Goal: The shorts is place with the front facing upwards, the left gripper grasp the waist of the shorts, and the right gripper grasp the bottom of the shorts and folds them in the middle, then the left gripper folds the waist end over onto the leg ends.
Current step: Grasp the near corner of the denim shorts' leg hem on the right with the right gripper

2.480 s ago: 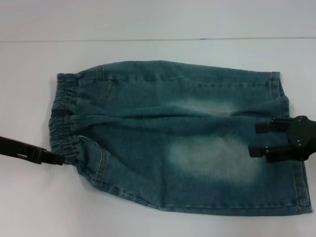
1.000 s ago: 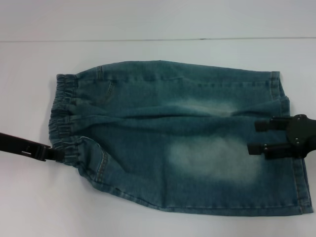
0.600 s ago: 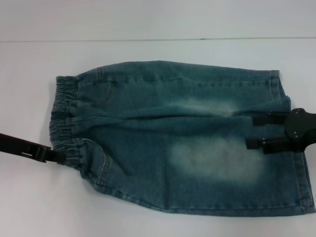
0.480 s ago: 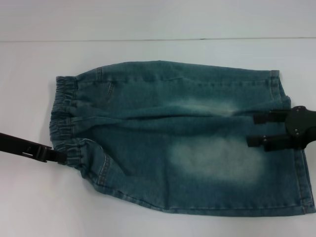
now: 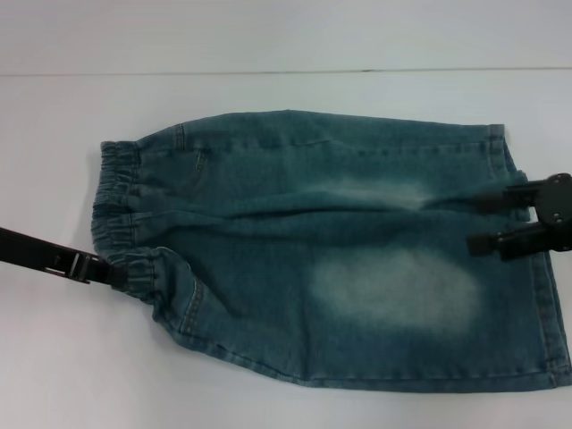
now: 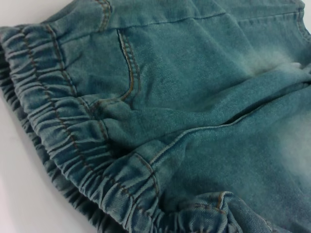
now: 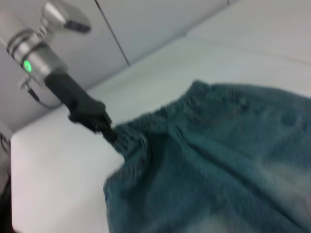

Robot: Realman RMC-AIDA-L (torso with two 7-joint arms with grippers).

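Table [image 5: 268, 45]; waist [image 5: 121, 210] corner now lifted.

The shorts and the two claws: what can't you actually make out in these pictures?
- Left gripper: head view shows its tip at the waist; the cloth hides its grip.
- Right gripper: over the leg ends, the arm cut off by the picture's edge; touching or hovering, I cannot tell.
- Shorts: the underside lies hidden against the table.
- Right wrist view: blurred, stitching unreadable.

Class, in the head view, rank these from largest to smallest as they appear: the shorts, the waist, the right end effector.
1. the shorts
2. the waist
3. the right end effector, partly cut off at the frame edge, so less certain
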